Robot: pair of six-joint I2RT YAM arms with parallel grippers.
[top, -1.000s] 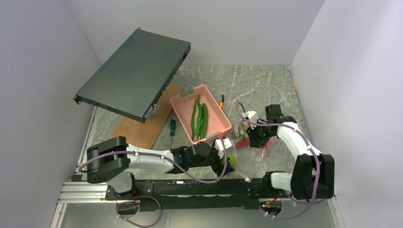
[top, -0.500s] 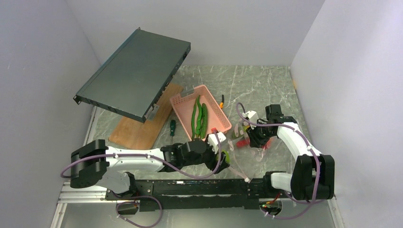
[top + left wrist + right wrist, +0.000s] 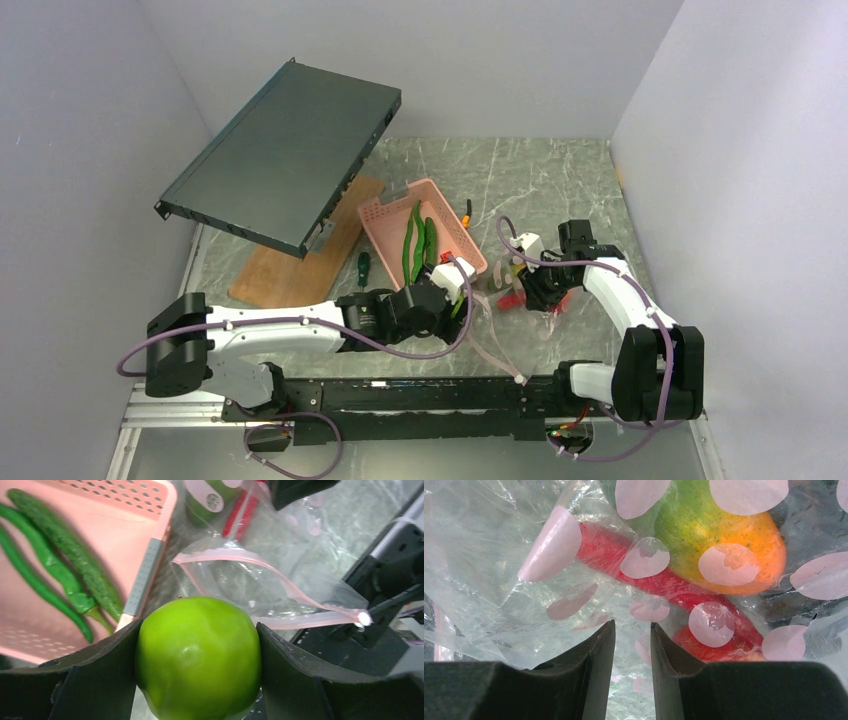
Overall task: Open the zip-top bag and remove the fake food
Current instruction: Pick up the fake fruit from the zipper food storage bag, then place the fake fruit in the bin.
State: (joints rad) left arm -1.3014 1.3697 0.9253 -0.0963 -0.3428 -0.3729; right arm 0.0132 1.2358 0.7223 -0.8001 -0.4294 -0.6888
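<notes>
My left gripper [image 3: 198, 645] is clamped on the apple [image 3: 198, 657], one finger pressed to each side of it. It hangs above the near right corner of the basket [image 3: 125, 530], which sits at the middle of the tabletop [image 3: 560, 170] with three long green vegetables lying in it.

The bag [image 3: 240, 585] lies on the tabletop just right of the basket, toward the front edge. Its mouth gapes toward my left gripper, and the zip strip [image 3: 280, 580] curves in an open loop.

My right gripper [image 3: 633, 645] is at the bag's far end. Its fingers [image 3: 594, 665] are drawn close together with a gap between them and clear film beneath. Through the plastic just beyond them I see a red piece [image 3: 664, 582] and a green-orange fruit [image 3: 719, 535], both inside the bag.

A screwdriver [image 3: 362, 268] lies left of the basket, beside a wooden board [image 3: 290, 275].
</notes>
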